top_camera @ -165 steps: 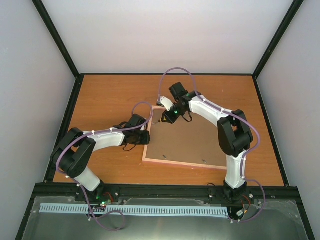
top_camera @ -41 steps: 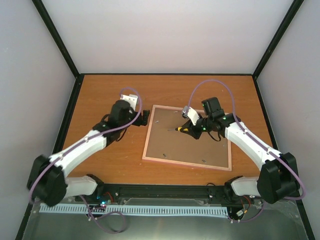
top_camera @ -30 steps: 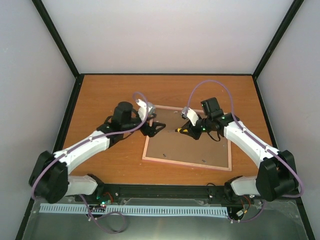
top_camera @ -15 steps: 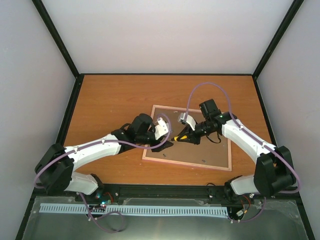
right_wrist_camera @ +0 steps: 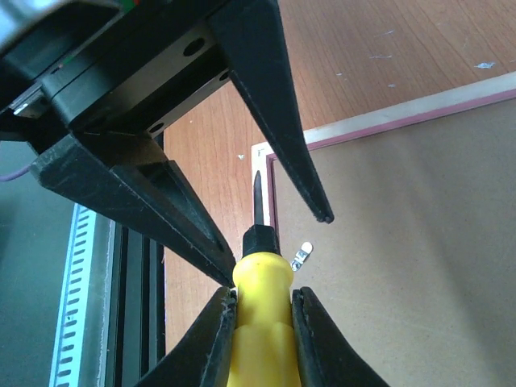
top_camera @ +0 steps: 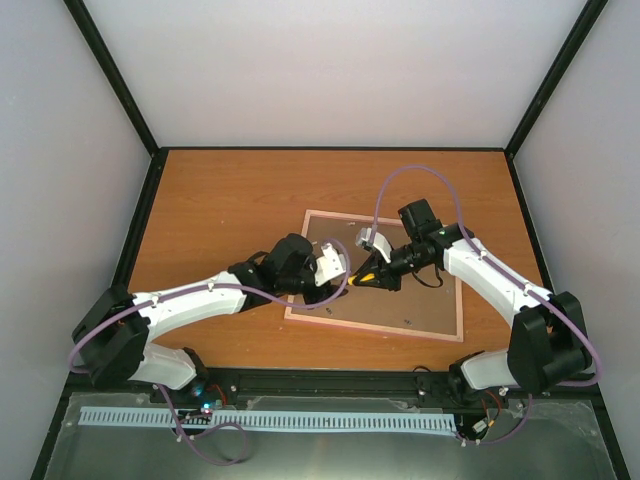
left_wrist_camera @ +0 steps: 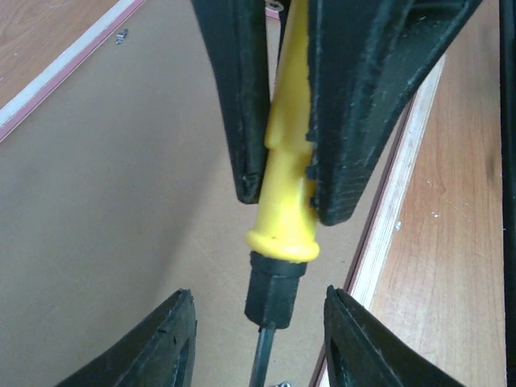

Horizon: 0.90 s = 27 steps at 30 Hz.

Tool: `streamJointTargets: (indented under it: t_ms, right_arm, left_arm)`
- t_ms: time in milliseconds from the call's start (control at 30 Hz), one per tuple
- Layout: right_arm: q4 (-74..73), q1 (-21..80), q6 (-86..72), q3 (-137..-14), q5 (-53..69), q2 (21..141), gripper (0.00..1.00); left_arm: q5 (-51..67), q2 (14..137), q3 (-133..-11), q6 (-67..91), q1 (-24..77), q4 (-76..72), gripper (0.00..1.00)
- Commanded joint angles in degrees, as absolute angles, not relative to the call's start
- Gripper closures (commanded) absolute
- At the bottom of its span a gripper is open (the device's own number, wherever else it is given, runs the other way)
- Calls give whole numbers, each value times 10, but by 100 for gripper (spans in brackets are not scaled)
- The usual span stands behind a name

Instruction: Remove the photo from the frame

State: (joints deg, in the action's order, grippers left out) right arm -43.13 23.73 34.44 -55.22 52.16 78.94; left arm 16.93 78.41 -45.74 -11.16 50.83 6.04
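Top external view: the table point(top_camera: 220, 190) carries the frame point(top_camera: 400, 333), back up, right of centre. Its brown board point(top_camera: 410, 300) faces up, and the photo cannot be seen. Right claw point(right_wrist_camera: 260, 300) clenches a yellow screwdriver point(left_wrist_camera: 286, 201) over the board's left part. Left claw point(left_wrist_camera: 262, 343) is released, its fingers straddling the blade without touching. A small metal clip point(right_wrist_camera: 301, 256) lies near the tip.

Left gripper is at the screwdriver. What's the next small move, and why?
Probably close the left gripper on the screwdriver: its fingers flank the black collar with gaps, while the right gripper clamps the yellow handle.
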Motion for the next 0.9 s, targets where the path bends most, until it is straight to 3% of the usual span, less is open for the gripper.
streamJointTargets:
  t_ms: [0, 333, 667, 867]
  right_arm:
    - [-426, 240, 339, -566, 529, 797, 93]
    - [-420, 254, 335, -566, 513, 807, 93]
    - [-420, 256, 335, -567, 510, 804, 92]
    - [-421, 256, 337, -567, 508, 804, 88]
  left_arm:
    - [172, 785, -484, -123, 521, 49, 58]
    - [181, 798, -493, -109, 528, 41, 73]
    - [169, 813, -497, -110, 532, 50, 75]
    - [165, 813, -498, -111, 532, 49, 88]
